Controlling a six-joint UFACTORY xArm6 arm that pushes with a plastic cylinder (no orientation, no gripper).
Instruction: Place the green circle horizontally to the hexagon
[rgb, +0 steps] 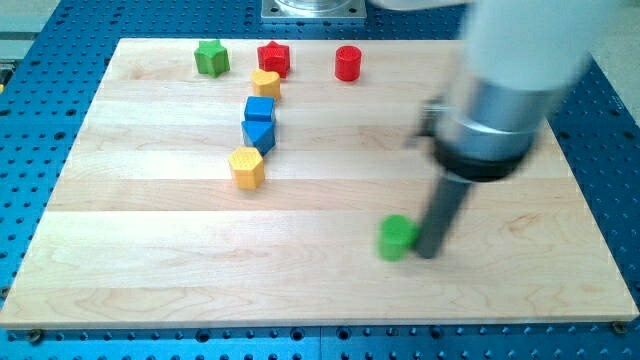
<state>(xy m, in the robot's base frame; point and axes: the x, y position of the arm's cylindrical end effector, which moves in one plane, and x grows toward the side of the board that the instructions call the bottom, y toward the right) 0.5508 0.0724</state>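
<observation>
Tip: my tip (427, 251), the lower end of the dark rod, rests on the wooden board (150, 290) in the view's lower right part, just to the right of the green circle and touching it or all but touching; the blur leaves that unclear.
Tool state: the rod is a bare pusher with nothing to clench or release, and it grasps nothing.
Green circle: the green circle (396, 237) lies low on the board, right of centre, slightly blurred, well apart from every other block.
Yellow hexagon: the yellow hexagon (246, 166) sits left of centre, higher in the view than the green circle and well to its left.
Blue blocks: a blue cube (260, 108) and a blue triangular block (258, 133) stand touching, just above the yellow hexagon.
Upper yellow block: a second yellow block (266, 83), shape unclear, lies just above the blue cube.
Top row: a green star (211, 57), a red star (273, 57) and a red cylinder (347, 62) line the board's far edge.
Arm: the pale arm body (520, 60) fills the view's upper right.
</observation>
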